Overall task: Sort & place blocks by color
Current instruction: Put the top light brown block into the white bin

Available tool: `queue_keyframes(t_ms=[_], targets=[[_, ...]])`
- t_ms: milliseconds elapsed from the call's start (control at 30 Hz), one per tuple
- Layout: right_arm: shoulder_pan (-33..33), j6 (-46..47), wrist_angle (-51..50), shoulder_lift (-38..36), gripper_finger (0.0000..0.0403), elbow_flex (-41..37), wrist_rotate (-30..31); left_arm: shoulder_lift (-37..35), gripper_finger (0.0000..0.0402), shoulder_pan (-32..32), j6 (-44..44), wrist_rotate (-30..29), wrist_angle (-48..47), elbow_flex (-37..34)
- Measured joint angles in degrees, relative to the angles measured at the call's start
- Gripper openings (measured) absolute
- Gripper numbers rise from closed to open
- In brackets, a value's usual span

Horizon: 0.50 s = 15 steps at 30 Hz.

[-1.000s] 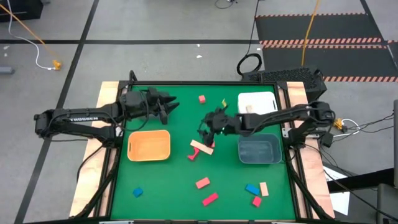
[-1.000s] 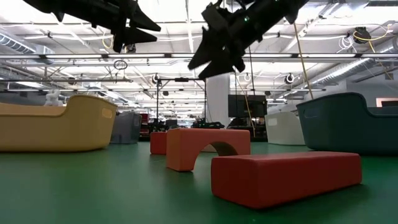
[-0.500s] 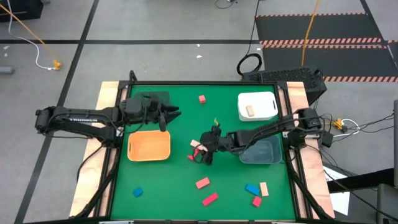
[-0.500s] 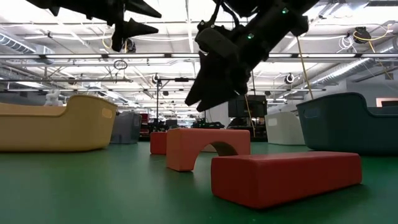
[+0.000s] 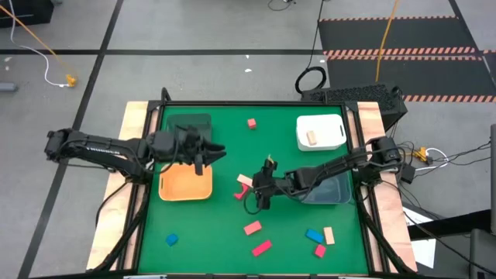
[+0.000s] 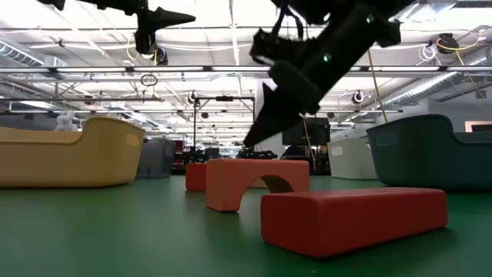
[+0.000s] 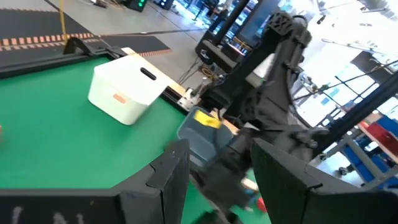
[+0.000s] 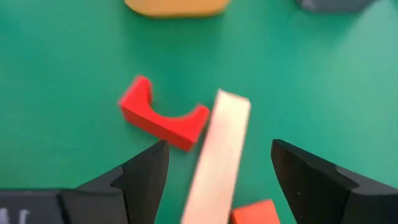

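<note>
Green table mat (image 5: 225, 225), wood-edged; grey floor (image 5: 194, 31) around.

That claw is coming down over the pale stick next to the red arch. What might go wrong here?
Two risks, I think. The tan bar lies touching the red arch, so the right end effector, open astride the bar, may nudge or catch the arch too. A red block also sits close by the bar's near end and could get bumped.

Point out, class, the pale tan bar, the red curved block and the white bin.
pale tan bar (image 8: 219, 155): right wrist view, middle of its top face.
red curved block (image 8: 163, 117): right wrist view, on the arch.
white bin (image 5: 335, 128): high view, bare part of the floor inside.
</note>
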Motion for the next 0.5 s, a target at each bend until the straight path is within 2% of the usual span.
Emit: queue_keyframes(t_ms=[167,333,500], targets=[[-0.49,5.81,3.05,0.0,0.027,-3.71,0.11,0.0,0.0172,-1.98,-0.52,-0.86,0.07,0.0],[-0.42,6.0,11.0,-0.02,0.027,-6.71,0.11,0.0,0.0172,-2.72,-0.55,-1.59,0.07,0.0],[-0.58,5.25,13.42,1.57,0.027,-7.26,1.45,0.0,0.0172,-2.72,-0.55,-2.33,0.07,0.0]])
